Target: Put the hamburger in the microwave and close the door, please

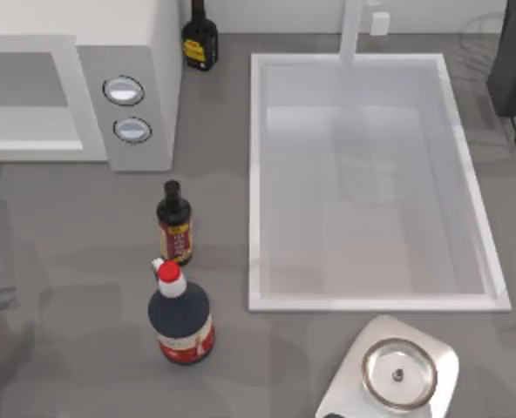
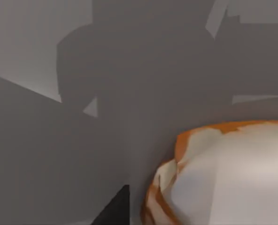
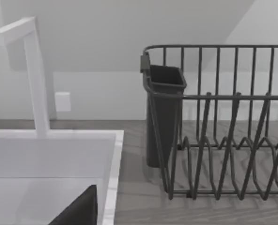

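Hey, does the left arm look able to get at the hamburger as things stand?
Probably yes. The left wrist view has the hamburger close up, and nothing stands between it and that arm's camera, so the way looks free.

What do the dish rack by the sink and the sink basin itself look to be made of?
The dish rack looks like thin dark wire, probably coated metal, going by its slim bent bars; its dark cup looks like matte plastic. The sink basin looks like smooth white ceramic or composite, with a flat, evenly pale rim.

grey countertop (image 1: 84, 261), white sink (image 1: 258, 174), pale wall (image 3: 106, 28)
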Available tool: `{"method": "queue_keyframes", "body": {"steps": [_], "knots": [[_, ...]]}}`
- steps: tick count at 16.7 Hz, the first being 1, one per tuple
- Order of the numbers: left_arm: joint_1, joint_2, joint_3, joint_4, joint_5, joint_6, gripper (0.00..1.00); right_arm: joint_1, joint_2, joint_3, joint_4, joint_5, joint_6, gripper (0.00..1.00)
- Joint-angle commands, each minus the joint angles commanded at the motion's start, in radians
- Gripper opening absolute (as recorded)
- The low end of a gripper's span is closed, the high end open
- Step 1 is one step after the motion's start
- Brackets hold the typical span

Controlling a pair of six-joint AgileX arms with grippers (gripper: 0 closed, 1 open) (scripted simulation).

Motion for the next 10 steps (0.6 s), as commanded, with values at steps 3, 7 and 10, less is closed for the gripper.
{"method": "queue_keyframes", "body": {"steps": [3,7,10], "knots": [[0.0,0.0,0.0,0.0,0.0,0.0,0.25,0.0,0.0,0.0,0.0,0.0,0.0,1.0],[0.0,0.0,0.0,0.0,0.0,0.0,0.0,0.0,0.0,0.0,0.0,0.0,0.0,1.0],[0.0,0.0,0.0,0.0,0.0,0.0,0.0,0.0,0.0,0.0,0.0,0.0,0.0,1.0]]}}
